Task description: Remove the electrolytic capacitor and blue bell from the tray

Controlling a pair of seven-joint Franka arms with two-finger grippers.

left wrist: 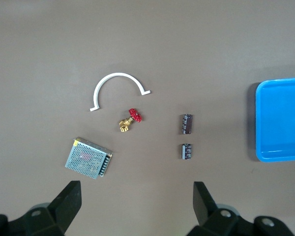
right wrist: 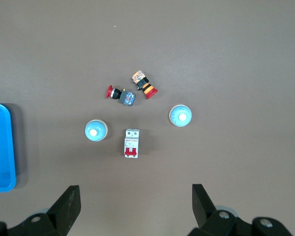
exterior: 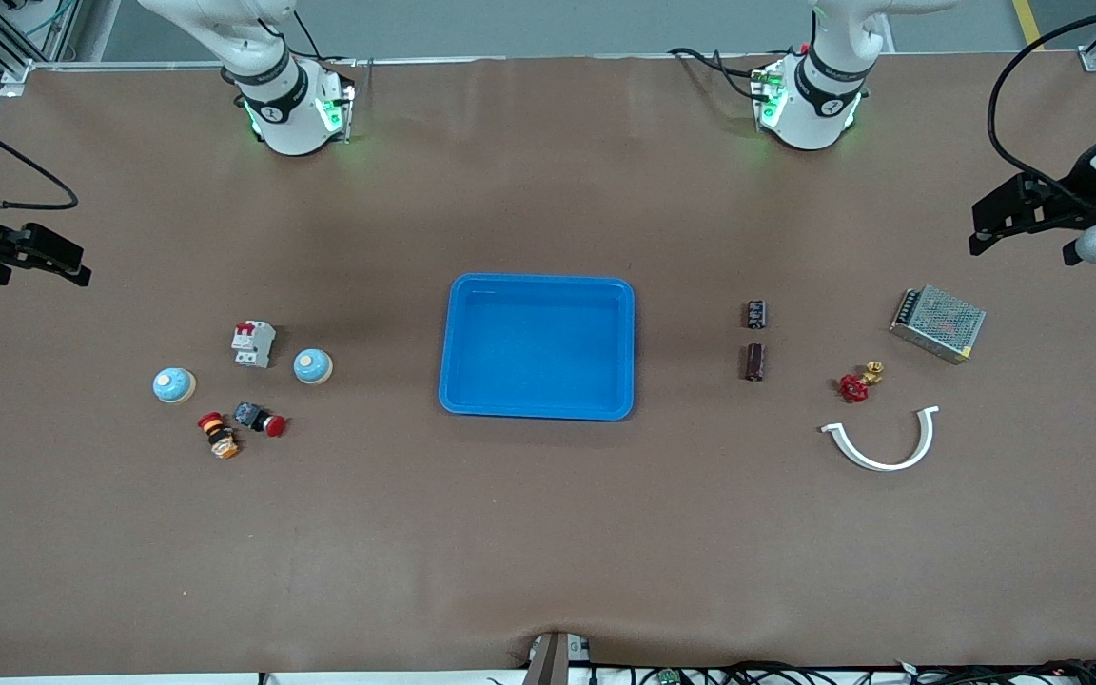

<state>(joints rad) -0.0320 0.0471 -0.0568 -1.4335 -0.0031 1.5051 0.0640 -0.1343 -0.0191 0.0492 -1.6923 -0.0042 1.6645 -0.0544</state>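
- Both pincers gape empty: left gripper [exterior: 986, 231] over its table end, right gripper [exterior: 72, 266] over the other end.
- I see the tray [exterior: 537, 285] bare mid-table; capacitors [exterior: 755, 314] and bells [exterior: 313, 366] lie outside, so nothing needs removing.

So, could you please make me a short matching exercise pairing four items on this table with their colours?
Items:
1. tray
2. curved bracket
3. valve handwheel
4. power supply

Colours:
A. red
B. silver mesh
C. bright blue
D. white

Pairs: 1-C, 2-D, 3-A, 4-B
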